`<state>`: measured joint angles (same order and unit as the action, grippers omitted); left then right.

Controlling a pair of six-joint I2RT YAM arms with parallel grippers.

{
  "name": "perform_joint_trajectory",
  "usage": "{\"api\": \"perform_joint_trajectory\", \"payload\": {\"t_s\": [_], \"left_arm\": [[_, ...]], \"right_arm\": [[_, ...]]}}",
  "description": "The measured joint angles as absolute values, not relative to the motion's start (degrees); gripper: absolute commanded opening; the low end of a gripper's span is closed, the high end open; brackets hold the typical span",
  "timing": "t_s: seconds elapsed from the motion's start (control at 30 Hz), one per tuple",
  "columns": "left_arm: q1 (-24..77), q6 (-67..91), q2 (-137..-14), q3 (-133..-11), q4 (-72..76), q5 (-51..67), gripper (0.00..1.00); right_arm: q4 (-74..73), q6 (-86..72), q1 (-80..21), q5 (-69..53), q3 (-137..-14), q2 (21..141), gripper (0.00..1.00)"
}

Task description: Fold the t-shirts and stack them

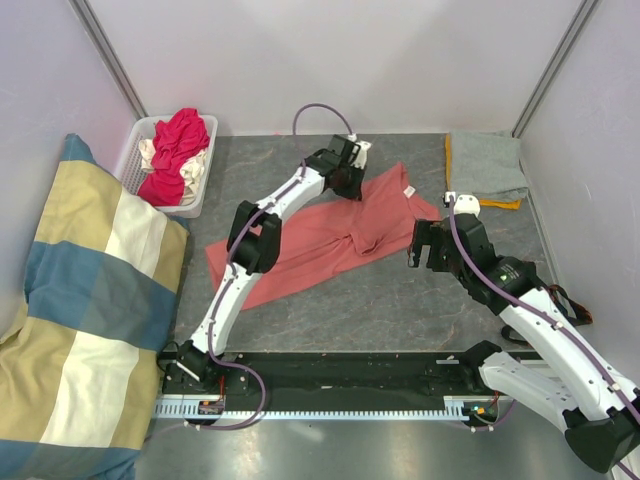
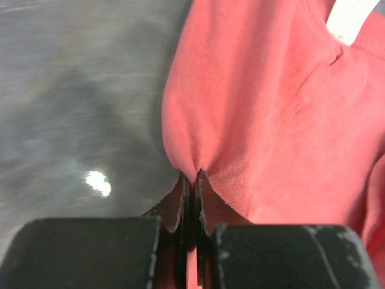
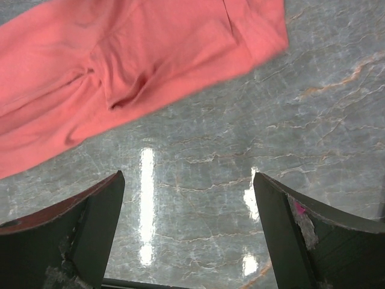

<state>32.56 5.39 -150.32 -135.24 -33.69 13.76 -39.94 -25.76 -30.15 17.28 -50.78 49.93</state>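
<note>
The salmon-pink t-shirt (image 1: pixel 320 240) lay on the grey marbled table (image 1: pixel 400 310), about in the middle. It was stretched in a long slanted shape from the lower left to the upper right. It was not flat: a raised fold crossed its middle and the cloth around this fold was wrinkled. Its small white neck label (image 1: pixel 408 191) showed near the upper right end.

The left gripper (image 2: pixel 192 180) was pressed together on the far edge of this shirt and pinched a small tuck of the pink cloth between its 2 fingers. In the left wrist view the cloth gathered into soft creases that ran to the pinch point, and the hem beside the fingers looked a little rough.

The right gripper (image 3: pixel 189 180) was spread wide and held nothing. It hung above bare table, just beside the near right edge of the shirt.

In the far right corner a folded grey t-shirt (image 1: pixel 487 165) lay on an orange t-shirt (image 1: pixel 448 160), of which only narrow strips showed at the left and the front. At the far left, the white basket (image 1: pixel 135 150) held a crumpled magenta-red t-shirt (image 1: pixel 180 145) and a cream t-shirt (image 1: pixel 148 152). A big striped cushion (image 1: pixel 80 300) lay along the left side.
</note>
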Motion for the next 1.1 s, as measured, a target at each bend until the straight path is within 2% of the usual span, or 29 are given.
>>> {"api": "perform_joint_trajectory", "payload": {"t_s": [0.2,0.23,0.27,0.3,0.33,0.37,0.53,0.7,0.93,1.1], "left_arm": [[22.4,18.8,-150.6,-135.4,-32.4,13.6,0.02],[20.5,20.6,-150.6,-135.4,-32.4,13.4,0.11],[17.8,23.1,-150.6,-135.4,-32.2,13.1,0.27],[15.9,24.9,-150.6,-135.4,-31.8,12.9,0.68],[14.3,26.1,-150.6,-135.4,-31.3,12.6,0.91],[12.3,27.6,-150.6,-135.4,-30.8,12.5,1.0],[7.6,31.6,-149.6,-135.1,-27.1,12.9,1.0],[9.5,31.5,-144.3,-126.2,-27.4,12.6,1.0],[11.6,27.9,-130.7,-112.9,-27.6,10.6,1.0],[11.0,24.3,-123.7,-109.3,-27.5,7.0,1.0]], "right_arm": [[-39.9,-27.4,-30.2,16.1,-50.0,50.1,0.96],[-39.9,-27.6,-30.2,15.9,-50.0,50.2,0.96],[-39.9,-27.7,-30.2,15.8,-49.9,50.2,0.96],[-39.8,-27.9,-30.2,15.8,-49.8,50.3,0.96],[-39.8,-27.9,-30.2,15.7,-49.7,50.4,0.96],[-39.7,-28.1,-30.2,15.7,-49.5,50.5,0.97],[-37.7,-29.2,-30.2,13.1,-47.4,52.2,0.96],[-32.0,-33.1,-32.8,8.6,-42.2,56.7,0.96],[-19.6,-43.3,-50.8,9.4,-43.2,74.7,0.96],[-10.4,-52.1,-58.0,10.6,-47.1,88.4,0.96]]}}
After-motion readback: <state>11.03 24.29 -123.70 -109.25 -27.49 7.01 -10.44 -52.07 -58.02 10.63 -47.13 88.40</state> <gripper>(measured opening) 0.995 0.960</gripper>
